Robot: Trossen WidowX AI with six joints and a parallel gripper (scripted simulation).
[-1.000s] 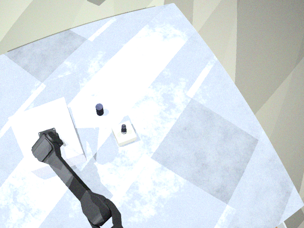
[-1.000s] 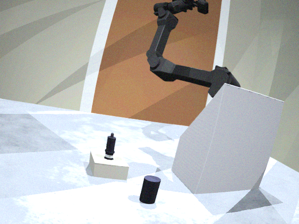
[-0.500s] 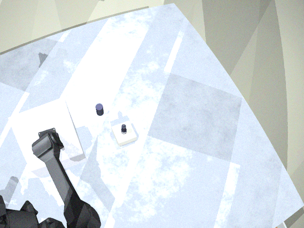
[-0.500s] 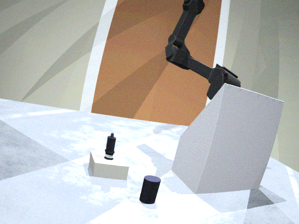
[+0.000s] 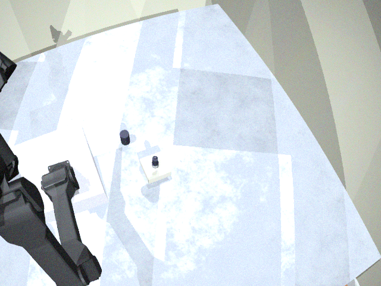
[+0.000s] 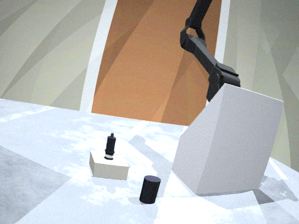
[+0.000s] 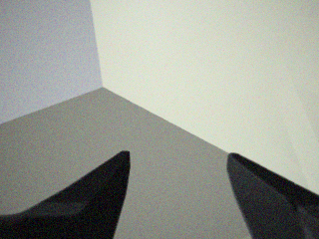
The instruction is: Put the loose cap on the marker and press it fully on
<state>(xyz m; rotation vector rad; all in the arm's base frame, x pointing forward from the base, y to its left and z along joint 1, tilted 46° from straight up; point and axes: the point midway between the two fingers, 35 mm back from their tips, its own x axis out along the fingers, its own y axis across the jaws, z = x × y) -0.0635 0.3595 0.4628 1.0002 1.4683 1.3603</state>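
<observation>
A black marker (image 5: pixel 155 161) (image 6: pixel 110 144) stands upright in the pale holder block (image 5: pixel 159 176) (image 6: pixel 110 171), its narrow tip pointing up and bare. The dark cap (image 5: pixel 124 137) (image 6: pixel 150 190) stands upright on the table a short way from the block, touching neither block nor marker. My gripper (image 7: pixel 178 159) shows in the wrist view with its two black fingers apart and nothing between them. It is open and points at walls and ceiling, far from the cap and marker. The fingers are out of view in the exterior view, and I cannot make them out in the top view.
A large white pedestal (image 5: pixel 46 148) (image 6: pixel 238 144) carries the arm's base and stands beside the cap. The dark arm (image 5: pixel 66 212) (image 6: pixel 202 54) rises from it and leaves the frame in the top and exterior views. The table's far edge runs behind the holder block in the exterior view.
</observation>
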